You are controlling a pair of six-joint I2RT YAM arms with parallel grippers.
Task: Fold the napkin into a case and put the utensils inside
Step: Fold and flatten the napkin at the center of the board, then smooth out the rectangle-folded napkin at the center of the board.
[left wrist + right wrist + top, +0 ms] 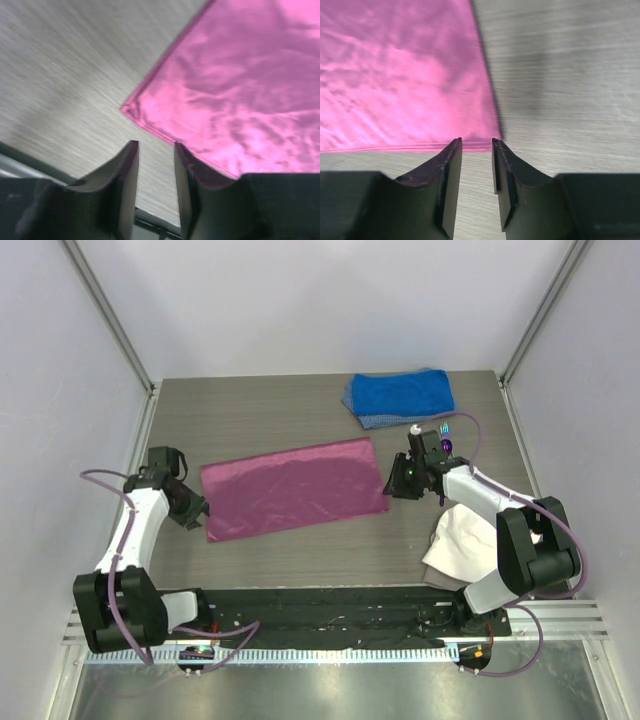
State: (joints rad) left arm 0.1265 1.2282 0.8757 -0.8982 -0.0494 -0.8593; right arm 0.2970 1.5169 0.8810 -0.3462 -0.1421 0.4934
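Napkin (295, 488) lies flat mid-tabletop (300, 565). It's a wide magenta rectangle with its long side running left-right, slightly skewed so the right end sits further back. It's lightly wrinkled and not a narrow strip. In the right wrist view we see a thin line running along its near edge, and we can't tell whether that's a hem or a second layer.

Left gripper (200, 510) sits low at the napkin's near-left corner. In its wrist view the fingers (127, 172) stand apart with only bare tabletop in the gap. The cloth corner is just ahead of the tips, and we can't tell whether the right finger touches the cloth edge.

Right gripper (394, 483) sits just beside the napkin's right edge, toward the near-right corner. Its fingers (451, 175) are also spread, with nothing pinched. The napkin corner lies just past the tips.

Utensils (445, 445) show only as a small purple and teal bit behind the right wrist, between it and the blue towel (400, 398), and a purple end on the wrist's near side. They're too small for us to tell how they lie.

The blue towel sits folded near the far-right corner of the tabletop, its near-left corner almost touching the napkin. A white cloth (455, 545) lies crumpled by the near edge on the right, partly under the right arm.
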